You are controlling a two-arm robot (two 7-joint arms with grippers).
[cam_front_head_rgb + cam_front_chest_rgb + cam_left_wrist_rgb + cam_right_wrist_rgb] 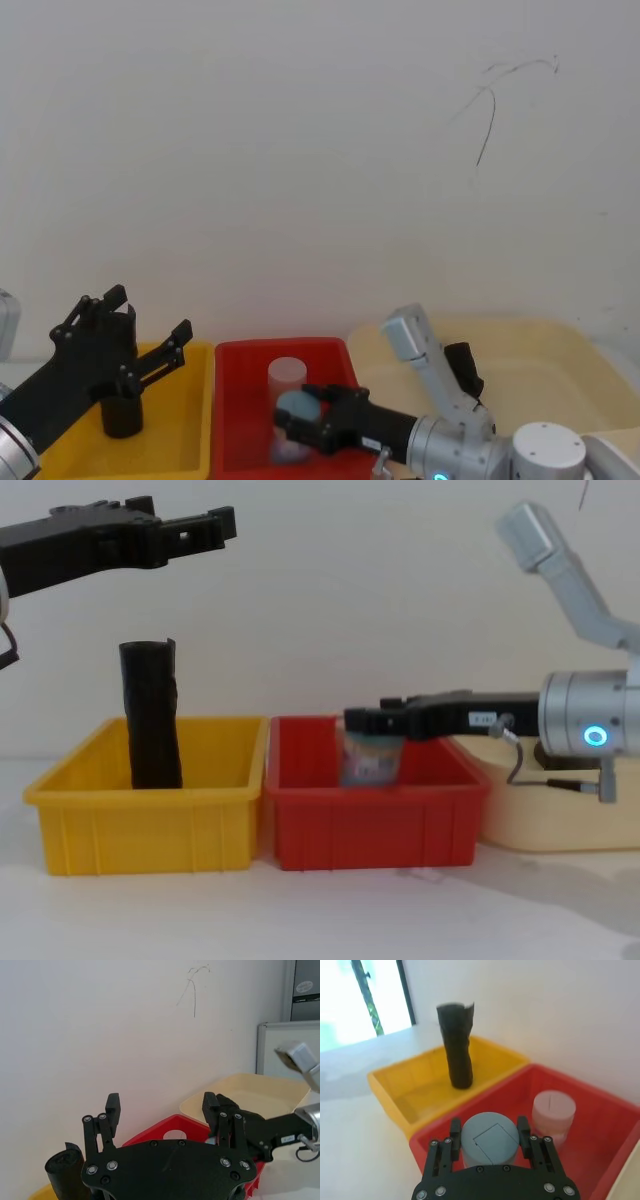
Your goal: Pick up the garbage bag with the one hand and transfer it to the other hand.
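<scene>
The garbage bag (152, 715), a black wrinkled roll, stands upright at the left of the yellow bin (150, 820) and rises well above its rim; it is also in the wrist views (457, 1045) (62, 1170). My all-black left gripper (190, 520) (150, 315) hangs open high above that bin, clear of the roll. The right gripper (365, 720) (488, 1127), on its silver wrist with a lit ring, is shut on a grey-blue cylinder (487, 1142) (370, 760) over the red bin (370, 830).
A pale pink cylinder (553, 1110) stands in the red bin near its back wall. A beige tub (540, 820) sits to the right of the red bin. A white wall stands close behind all the bins.
</scene>
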